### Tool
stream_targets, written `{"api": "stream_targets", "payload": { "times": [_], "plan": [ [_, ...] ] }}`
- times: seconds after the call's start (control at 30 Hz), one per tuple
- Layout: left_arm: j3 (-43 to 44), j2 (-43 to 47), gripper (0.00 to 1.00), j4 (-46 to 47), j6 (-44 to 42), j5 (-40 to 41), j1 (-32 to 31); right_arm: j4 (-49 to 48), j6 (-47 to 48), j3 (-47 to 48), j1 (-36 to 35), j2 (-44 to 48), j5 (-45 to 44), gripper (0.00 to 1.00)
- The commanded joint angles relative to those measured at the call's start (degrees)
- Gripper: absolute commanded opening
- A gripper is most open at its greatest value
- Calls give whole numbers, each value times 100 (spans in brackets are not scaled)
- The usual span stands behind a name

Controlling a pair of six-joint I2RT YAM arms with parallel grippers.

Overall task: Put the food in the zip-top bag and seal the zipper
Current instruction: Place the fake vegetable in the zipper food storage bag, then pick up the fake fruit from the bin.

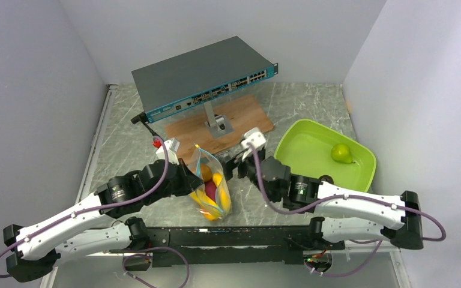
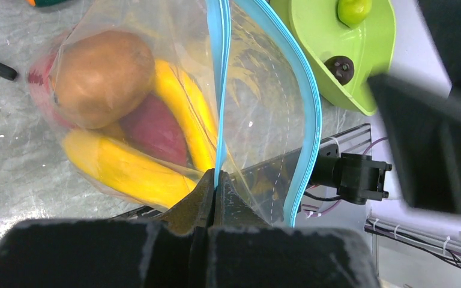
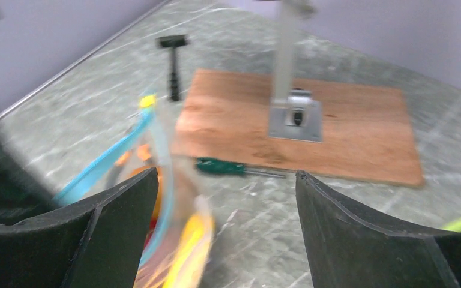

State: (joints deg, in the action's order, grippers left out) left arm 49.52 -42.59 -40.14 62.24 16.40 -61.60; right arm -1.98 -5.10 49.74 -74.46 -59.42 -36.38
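The clear zip-top bag [image 1: 211, 187] stands upright between my two grippers, mouth open. Its teal-blue zipper [image 2: 219, 78] runs up from my left gripper [image 2: 215, 182], which is shut on one lip of the strip. The other lip [image 2: 308, 120] bows away to the right. Inside the bag lie a brown round fruit [image 2: 105, 78], a yellow banana [image 2: 120, 168] and a reddish piece [image 2: 153, 129]. My right gripper [image 3: 225, 175] is open just right of the bag [image 3: 162, 198], holding nothing. A green pear [image 1: 340, 153] lies in the lime-green tray.
The lime-green tray [image 1: 312, 165] sits at the right, with a small dark piece [image 2: 340, 67] in it. Behind the bag are a wooden board [image 1: 240, 117], a metal stand [image 3: 294, 114] and a network switch [image 1: 204, 78]. A green screwdriver [image 3: 222, 167] and a black tool [image 3: 173, 60] lie nearby.
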Motion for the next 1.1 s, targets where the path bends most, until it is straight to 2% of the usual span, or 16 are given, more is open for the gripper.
{"api": "stream_targets", "payload": {
  "times": [0.0, 0.13, 0.23, 0.3, 0.43, 0.57, 0.63, 0.73, 0.8, 0.9, 1.07],
  "plan": [
    [12, 40, 0, 103, 36, 47, -18, 419, -1096, 5, 1046, 272, -509, 86],
    [30, 24, 0, 94, 30, 33, -18, 1127, -2339, -229, 2574, 350, -222, 91],
    [16, 7, 0, 107, 38, -1, -18, 1577, -3064, -433, 3460, 263, -158, 96],
    [-1, -9, 0, 136, 47, -13, -18, 1647, -3423, -617, 4155, 136, 278, 98],
    [-5, -90, 0, 201, 14, -78, -16, 1876, -4269, -832, 5704, -420, 1315, 99],
    [52, -193, 0, 187, -18, -143, -18, 2369, -5214, -775, 6776, -1106, 1341, 99],
    [50, -197, 0, 198, -12, -154, -18, 2551, -5672, -771, 7229, -1361, 1468, 99],
    [2, -186, 0, 254, 7, -170, -18, 2205, -6187, -964, 7738, -1411, 1562, 99],
    [-12, -200, 0, 273, 15, -192, -18, 1858, -6512, -1133, 7875, -1324, 1290, 99],
    [20, -244, 0, 257, 21, -220, -16, 1826, -6918, -995, 7975, -1358, 766, 100],
    [89, -304, 0, 238, -10, -234, -18, 1581, -7103, -892, 8506, -1517, 702, 100]
  ]
}}
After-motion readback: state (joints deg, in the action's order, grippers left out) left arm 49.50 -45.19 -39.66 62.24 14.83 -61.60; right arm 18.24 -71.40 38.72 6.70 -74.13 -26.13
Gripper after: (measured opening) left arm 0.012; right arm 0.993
